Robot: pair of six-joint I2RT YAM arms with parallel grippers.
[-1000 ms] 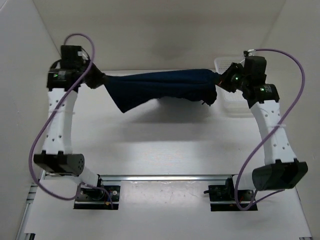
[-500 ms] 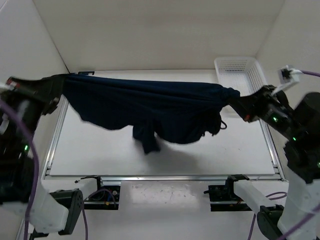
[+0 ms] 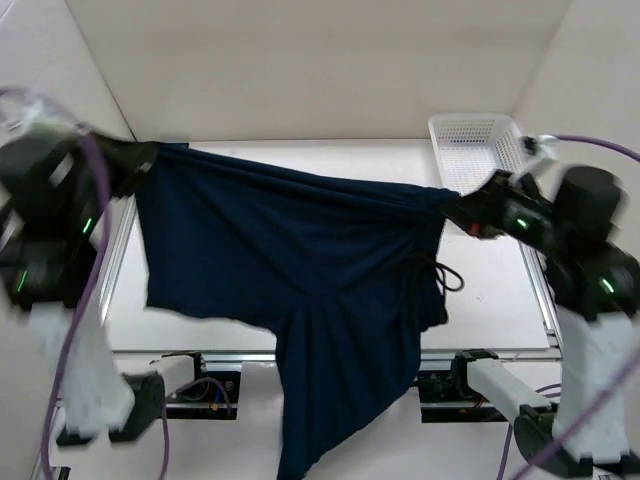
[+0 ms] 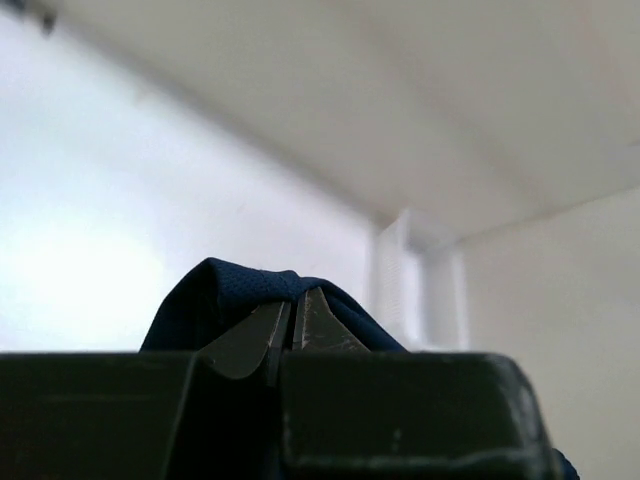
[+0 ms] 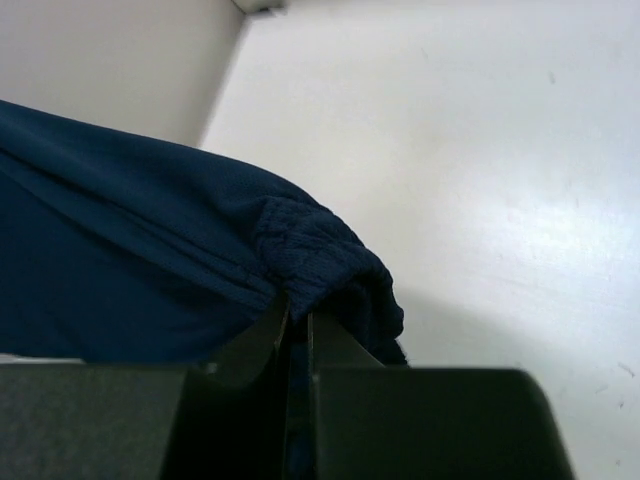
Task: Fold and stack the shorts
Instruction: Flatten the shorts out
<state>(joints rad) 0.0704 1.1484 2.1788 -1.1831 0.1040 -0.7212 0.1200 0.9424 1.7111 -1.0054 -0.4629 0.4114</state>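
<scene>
**A:** Where are the shorts (image 3: 300, 270) right now?

**B:** In the air, spread wide in the overhead view. The top edge is stretched from about ten o'clock to about three o'clock. The rest hangs loose, with one leg drooping toward six o'clock, over the near edge of the table (image 3: 490, 295). A thin drawstring (image 3: 445, 275) dangles off the right side.

**A:** How will they handle?

**B:** I'd say light and very soft. The cloth sags and creases under its own weight, so it won't keep a shape unless it's laid flat. It looks a bit slick, so a shallow pinch could slip. The corners of the top edge are the best hold, because they keep the cloth spread.

**A:** And the grippers?

**B:** The left gripper (image 4: 293, 312) is pinched tight on a bunched corner, with a fold of navy cloth humped over its tips. The right gripper (image 5: 298, 322) is clamped the same way on the other corner. That corner looks like the gathered waistband (image 5: 305, 250). Neither has any visible gap between its jaws.

**A:** Anything nearby?

**B:** A white basket (image 3: 480, 150) at about two o'clock, just behind the right gripper and not touching the cloth.
</scene>
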